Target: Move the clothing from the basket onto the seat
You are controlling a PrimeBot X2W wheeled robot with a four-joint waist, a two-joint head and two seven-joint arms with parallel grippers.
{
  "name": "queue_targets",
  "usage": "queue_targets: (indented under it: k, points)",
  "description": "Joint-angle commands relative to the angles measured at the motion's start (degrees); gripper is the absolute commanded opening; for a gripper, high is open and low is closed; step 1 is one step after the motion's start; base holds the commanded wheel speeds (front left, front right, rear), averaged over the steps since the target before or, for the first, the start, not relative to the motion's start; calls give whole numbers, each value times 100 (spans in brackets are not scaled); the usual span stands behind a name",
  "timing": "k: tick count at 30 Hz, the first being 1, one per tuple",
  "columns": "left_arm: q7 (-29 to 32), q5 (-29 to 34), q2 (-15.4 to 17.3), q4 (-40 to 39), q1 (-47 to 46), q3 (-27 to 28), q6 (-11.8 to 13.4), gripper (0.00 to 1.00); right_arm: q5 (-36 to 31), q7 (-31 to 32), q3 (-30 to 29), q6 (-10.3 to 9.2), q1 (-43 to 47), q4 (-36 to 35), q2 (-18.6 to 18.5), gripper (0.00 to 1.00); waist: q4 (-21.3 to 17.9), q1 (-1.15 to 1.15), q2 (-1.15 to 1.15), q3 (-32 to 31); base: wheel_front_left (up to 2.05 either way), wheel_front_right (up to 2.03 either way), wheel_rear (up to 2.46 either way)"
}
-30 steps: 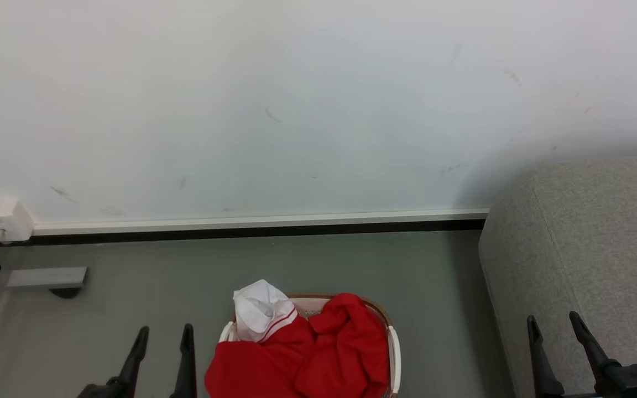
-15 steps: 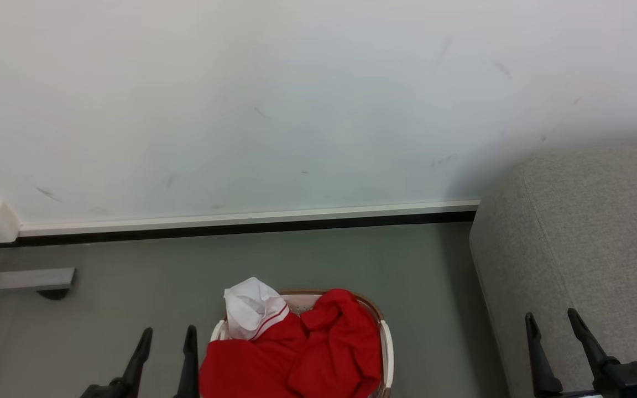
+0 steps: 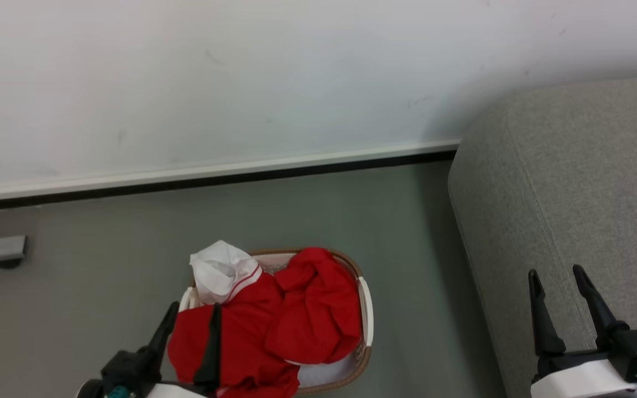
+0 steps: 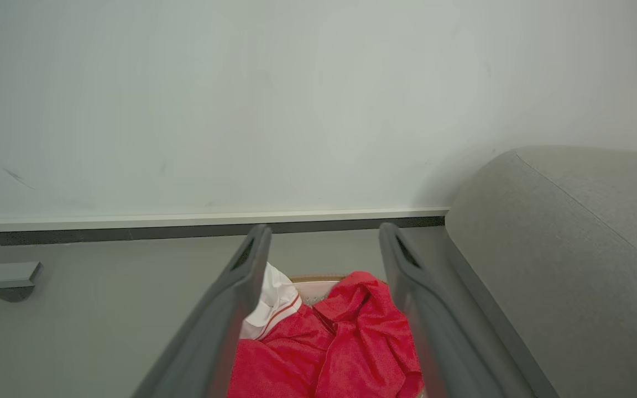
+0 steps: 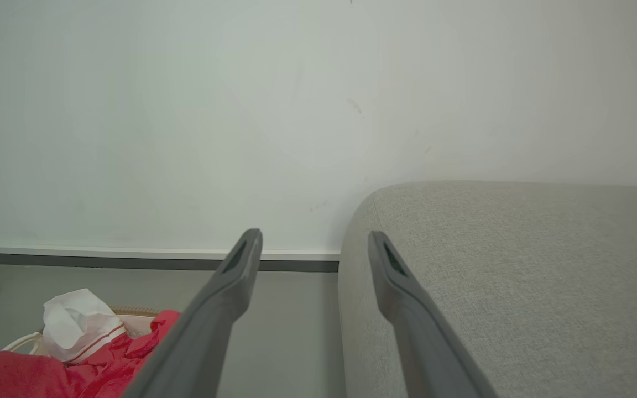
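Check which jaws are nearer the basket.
Left. The left jaws, open, hang over the basket's left edge, overlapping the red clothing in the head view. The right jaws, also open, are off over the sofa, floor between them and the basket.

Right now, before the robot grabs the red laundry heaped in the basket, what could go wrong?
The red garments with white trim overlap, so the open left gripper may lift both or drop one on the grey floor. A fold might snag the brown-rimmed cream plastic basket, dragging it.
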Motion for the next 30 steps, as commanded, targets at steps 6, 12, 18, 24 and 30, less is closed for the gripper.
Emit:
queue_targets:
  k: [6, 12, 18, 24, 30]
  points:
    - [-2, 403, 65, 1201, -687, -421, -153, 100, 71, -22, 43, -12, -487, -282, -26, 100, -209, 0, 0, 1070, 0, 0, 0]
    - [-2, 797, 201, 2693, -1607, -965, -266, 100, 106, -22, 103, -12, -855, -566, -26, 100, -286, 0, 0, 1772, 0, 0, 0]
    - [56, 1082, 316, 3913, -2522, -1256, -270, 100, 155, -22, 127, -12, -1091, -840, -25, 100, -363, 0, 0, 2317, 0, 0, 0]
    - [141, 1236, 442, 4735, -3129, -1335, -59, 100, 232, -22, 127, -12, -1232, -1005, -24, 100, -482, 0, 0, 2721, 0, 0, 0]
    - [277, 1263, 523, 5306, -3512, -1398, 42, 100, 289, -22, 55, -12, -1282, -1080, -24, 100, -533, 0, 0, 3019, 0, 0, 0]
